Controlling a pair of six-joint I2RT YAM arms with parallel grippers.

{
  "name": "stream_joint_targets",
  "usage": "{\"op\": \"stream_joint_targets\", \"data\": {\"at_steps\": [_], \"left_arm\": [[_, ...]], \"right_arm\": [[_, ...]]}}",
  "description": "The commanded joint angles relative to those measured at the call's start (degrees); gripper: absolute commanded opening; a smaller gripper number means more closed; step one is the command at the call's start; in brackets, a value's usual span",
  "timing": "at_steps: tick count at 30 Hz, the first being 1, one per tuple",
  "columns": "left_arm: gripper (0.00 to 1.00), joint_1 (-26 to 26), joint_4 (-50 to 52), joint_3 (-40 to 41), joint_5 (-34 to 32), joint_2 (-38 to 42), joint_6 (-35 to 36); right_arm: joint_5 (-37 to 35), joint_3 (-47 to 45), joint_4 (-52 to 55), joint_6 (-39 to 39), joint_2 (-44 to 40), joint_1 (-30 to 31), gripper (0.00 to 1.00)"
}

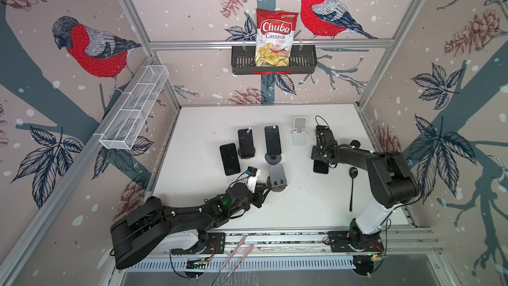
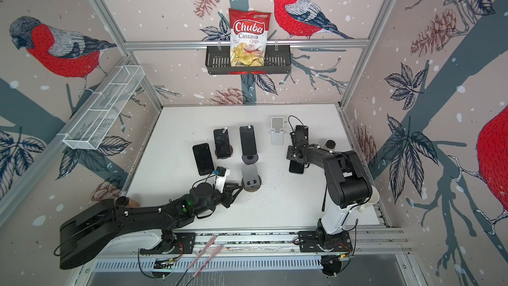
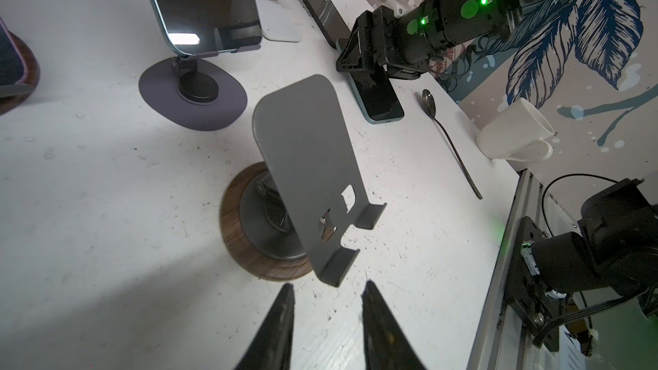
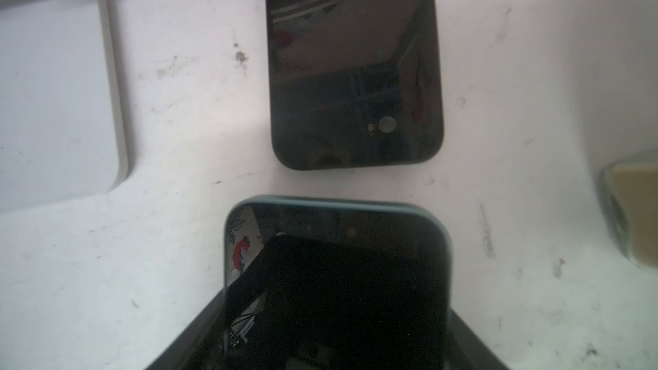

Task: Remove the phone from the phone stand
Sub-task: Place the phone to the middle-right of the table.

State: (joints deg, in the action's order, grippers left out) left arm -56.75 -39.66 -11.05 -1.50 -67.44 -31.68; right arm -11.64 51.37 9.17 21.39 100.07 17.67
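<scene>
Right pincer (image 3: 363, 67) looks clamped on the teal phone (image 3: 381, 101), flat on the desk (image 3: 89, 208), well apart from the empty grey stand (image 3: 309, 172) (nearly done?). Left pincer (image 3: 327, 288), slightly parted and empty, hovers by the stand; one twitch could topple it

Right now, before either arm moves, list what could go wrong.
1. The left gripper sits open just short of the empty grey stand; pushing forward could shove or tip it.
2. The right gripper holds the teal-edged phone low over the table, close to another flat phone; sliding it forward could knock that one.
</scene>
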Motion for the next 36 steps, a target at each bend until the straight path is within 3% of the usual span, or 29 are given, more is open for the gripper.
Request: {"op": "stream_joint_targets", "data": {"at_steps": [1,36], "left_arm": [[0.33,-0.03,-1.12,-0.20,0.47,0.02,-0.04],[0.33,-0.03,-1.62,0.24,1.17,-0.46,-0.21]], "right_arm": [[1.77,-0.21,8.75,0.32,1.27,0.53,0.73],[4.95,-2.37,9.40,1.38,-0.24,0.61,0.78]]}}
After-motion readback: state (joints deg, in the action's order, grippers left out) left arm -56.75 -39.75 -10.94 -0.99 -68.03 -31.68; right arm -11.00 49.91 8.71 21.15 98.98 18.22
